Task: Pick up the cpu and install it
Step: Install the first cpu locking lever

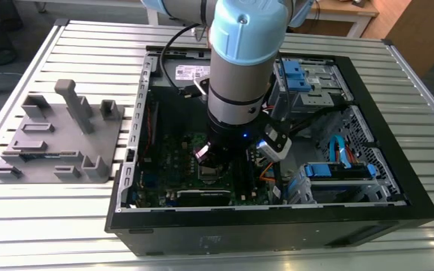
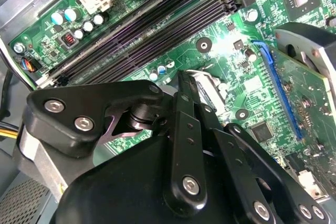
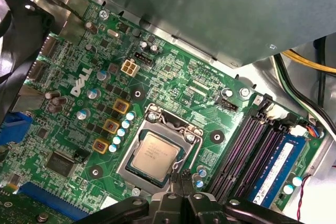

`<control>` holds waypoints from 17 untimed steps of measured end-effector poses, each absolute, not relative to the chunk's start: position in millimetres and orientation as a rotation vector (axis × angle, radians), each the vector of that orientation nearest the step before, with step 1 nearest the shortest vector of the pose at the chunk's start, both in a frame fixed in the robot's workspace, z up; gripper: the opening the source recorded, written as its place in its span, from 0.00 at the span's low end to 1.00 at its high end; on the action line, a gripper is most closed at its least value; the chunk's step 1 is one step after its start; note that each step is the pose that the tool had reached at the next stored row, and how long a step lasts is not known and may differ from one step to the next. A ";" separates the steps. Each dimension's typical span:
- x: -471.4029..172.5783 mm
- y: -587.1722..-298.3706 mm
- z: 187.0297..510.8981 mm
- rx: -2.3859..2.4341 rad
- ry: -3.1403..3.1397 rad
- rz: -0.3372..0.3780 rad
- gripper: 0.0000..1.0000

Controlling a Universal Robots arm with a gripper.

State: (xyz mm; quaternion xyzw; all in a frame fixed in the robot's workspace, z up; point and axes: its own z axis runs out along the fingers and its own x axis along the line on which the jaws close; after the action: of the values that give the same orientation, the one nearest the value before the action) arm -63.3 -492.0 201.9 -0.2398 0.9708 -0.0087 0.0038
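Note:
The cpu (image 3: 154, 153), a small square chip with a silvery-grey top, lies flat in the metal-framed socket (image 3: 181, 129) on the green motherboard (image 3: 173, 77) in the first wrist view. My gripper (image 3: 179, 176) hangs just beside the socket's edge, near the thin wire lever, with its black fingertips pressed together and nothing between them. In the second wrist view the gripper (image 2: 181, 81) points down at the socket frame (image 2: 209, 90). The exterior view has the arm reaching down into the open computer case, the gripper (image 1: 209, 162) low over the motherboard (image 1: 173, 151).
The black case walls (image 1: 277, 226) ring the work area. Drive cages with blue clips (image 1: 338, 172) stand at the exterior view's right. A grey parts fixture (image 1: 51, 141) lies outside the case on its left. Memory slots (image 2: 152, 30), a blue memory stick (image 3: 278, 166) and the power supply (image 3: 210, 9) flank the socket.

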 end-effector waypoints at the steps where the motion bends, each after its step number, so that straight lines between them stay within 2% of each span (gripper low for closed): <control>1: -63.3 -492.1 201.7 -0.751 3.042 -0.027 0.11; 17: -62.8 -494.6 195.1 -0.752 3.043 -0.035 0.11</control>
State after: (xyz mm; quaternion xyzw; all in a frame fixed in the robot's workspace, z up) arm -62.8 -494.6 195.1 -0.2398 0.9707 -0.0112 0.0032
